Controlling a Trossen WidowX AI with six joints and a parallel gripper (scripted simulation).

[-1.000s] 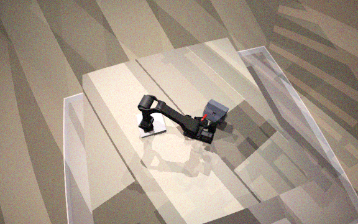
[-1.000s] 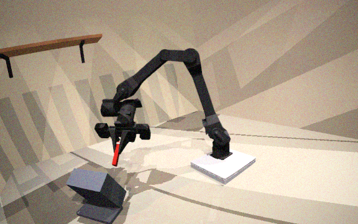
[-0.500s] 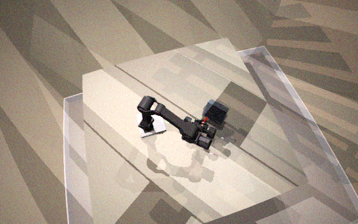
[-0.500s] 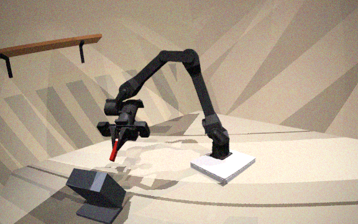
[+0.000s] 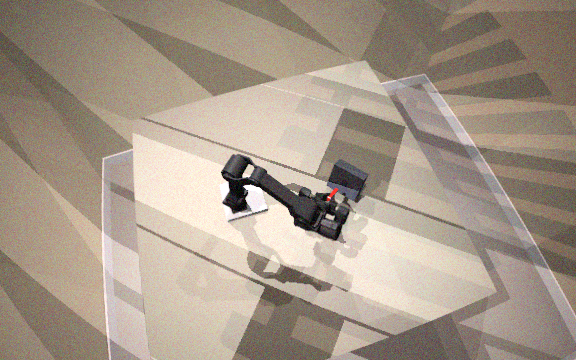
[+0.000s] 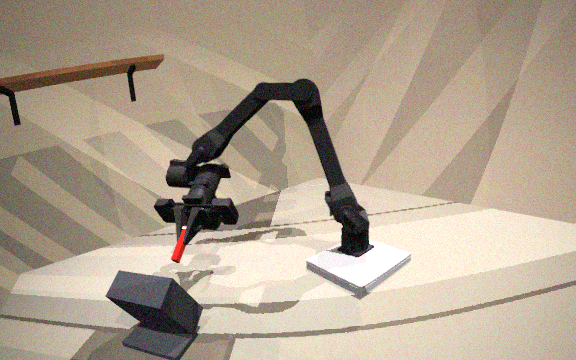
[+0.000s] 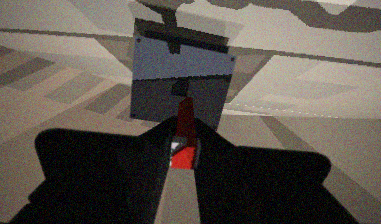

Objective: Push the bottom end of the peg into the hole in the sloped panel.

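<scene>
The red peg (image 5: 332,195) (image 6: 179,247) (image 7: 186,122) is held tilted in the gripper (image 6: 183,234) (image 7: 185,148), which is shut on its upper part. The peg's free lower end points down toward the panel and shows flat sides. The dark blue-grey sloped panel (image 5: 348,176) (image 6: 143,290) (image 7: 153,60) stands beyond the peg. The exterior view shows a gap between peg end and panel. In the wrist view the dark, angular hole (image 7: 179,87) is just above the peg's tip in the picture. A shadow covers part of the face. The hole is hidden in the exterior view.
The panel stands on a flat foot (image 6: 158,342). The arm's white base plate (image 5: 255,201) (image 6: 360,268) is well to one side of it. A wooden shelf or rail (image 6: 68,74) on black brackets is in the background. Translucent pale borders (image 5: 518,220) flank the table.
</scene>
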